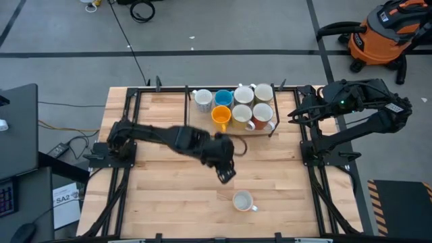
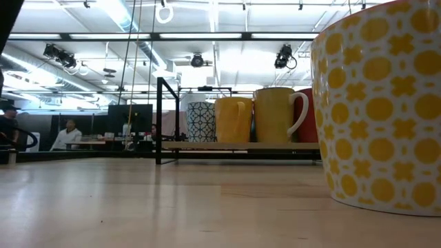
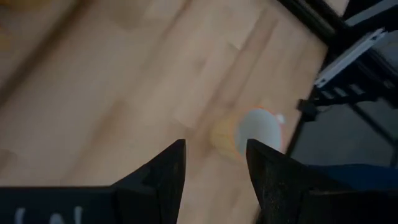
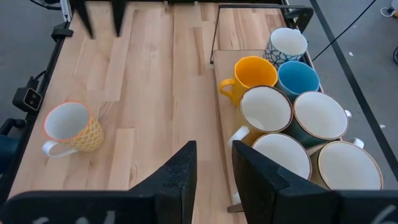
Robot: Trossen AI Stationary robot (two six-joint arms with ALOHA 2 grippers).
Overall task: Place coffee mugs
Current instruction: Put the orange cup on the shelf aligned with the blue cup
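A yellow-patterned mug (image 1: pixel 242 201) is seen standing upright alone on the wooden table (image 1: pixel 162 196), near its front edge, handle to the right. The left gripper (image 1: pixel 227 177) is held just above and beside it, jaws part open and empty. Seven other mugs (image 1: pixel 236 106) are clustered on a tray (image 1: pixel 273 129) at the back, beside the right gripper (image 1: pixel 295 115), whose fingers are parted narrowly around nothing.

Wood, glazed ceramic, dark metal

The table (image 1: pixel 169 182) is pale planked wood, smooth and matt; the mugs (image 4: pixel 292 118) look glossy ceramic; the frame (image 2: pixel 160 120) is black metal.
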